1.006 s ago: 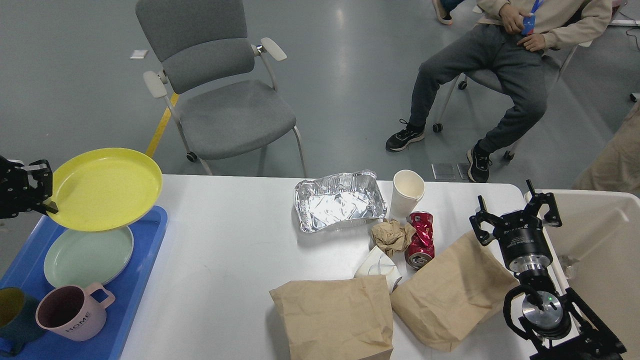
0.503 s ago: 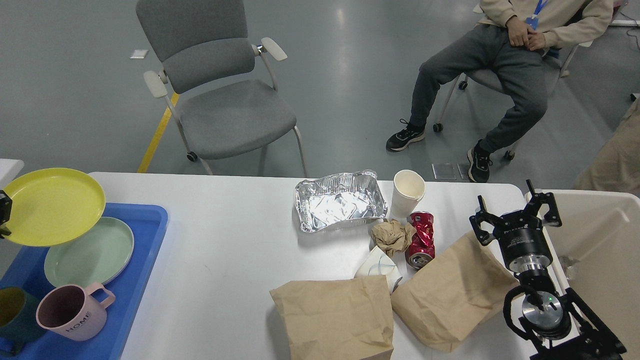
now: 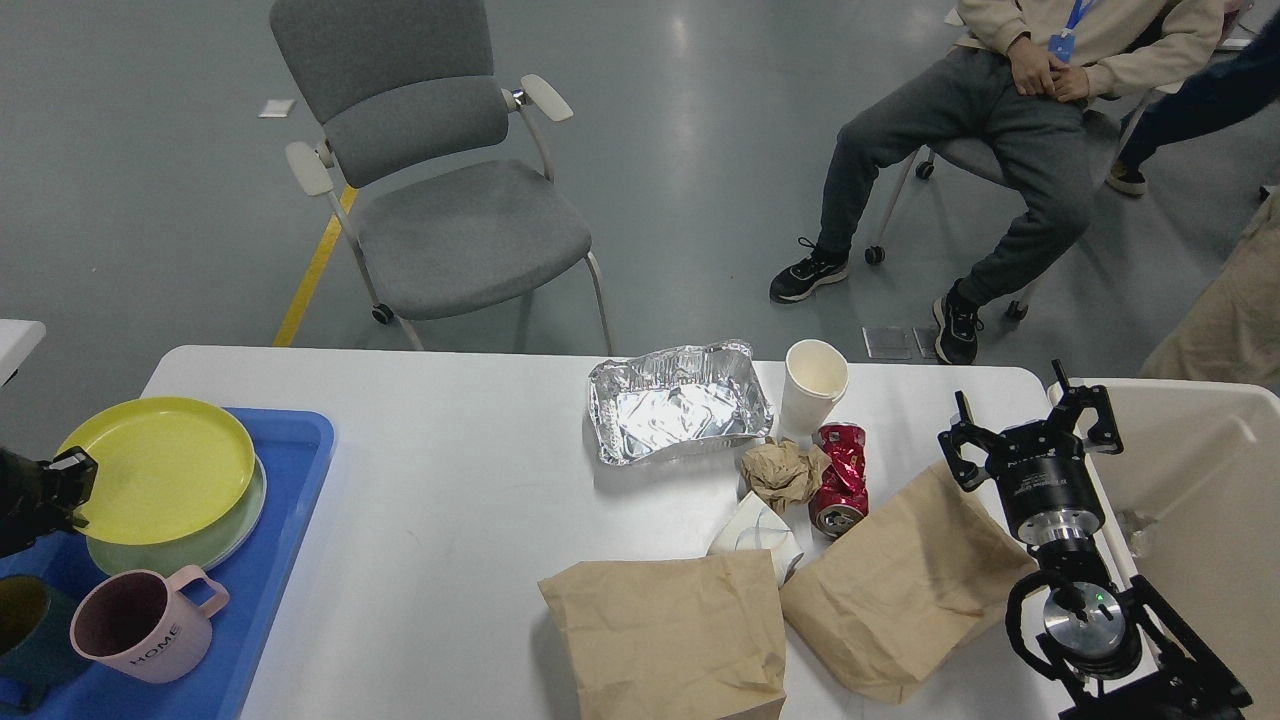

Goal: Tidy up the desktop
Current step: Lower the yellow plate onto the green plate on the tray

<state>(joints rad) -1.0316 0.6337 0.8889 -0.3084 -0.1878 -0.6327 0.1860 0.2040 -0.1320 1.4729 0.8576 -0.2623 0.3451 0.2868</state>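
Note:
The white desktop (image 3: 450,480) holds litter: a foil tray (image 3: 680,400), a white paper cup (image 3: 815,385), a crushed red can (image 3: 840,475), a brown paper ball (image 3: 783,470), a crumpled white piece (image 3: 757,535) and two brown paper bags (image 3: 670,630) (image 3: 900,590). A yellow plate (image 3: 160,470) is held above a green plate (image 3: 225,545) in the blue tray (image 3: 280,560). My left gripper (image 3: 62,488) is at the yellow plate's left rim and looks closed on it. My right gripper (image 3: 1030,425) is open and empty above the right bag's far corner.
A pink mug (image 3: 140,625) and a dark teal cup (image 3: 25,625) stand in the blue tray's near part. A cream-white bin (image 3: 1200,480) stands right of the table. A grey chair (image 3: 450,200) and a seated person (image 3: 1000,130) are behind the table.
My left gripper has moved down with the yellow plate. The plate is now held just above the green plate in the blue tray. The right arm has not moved.

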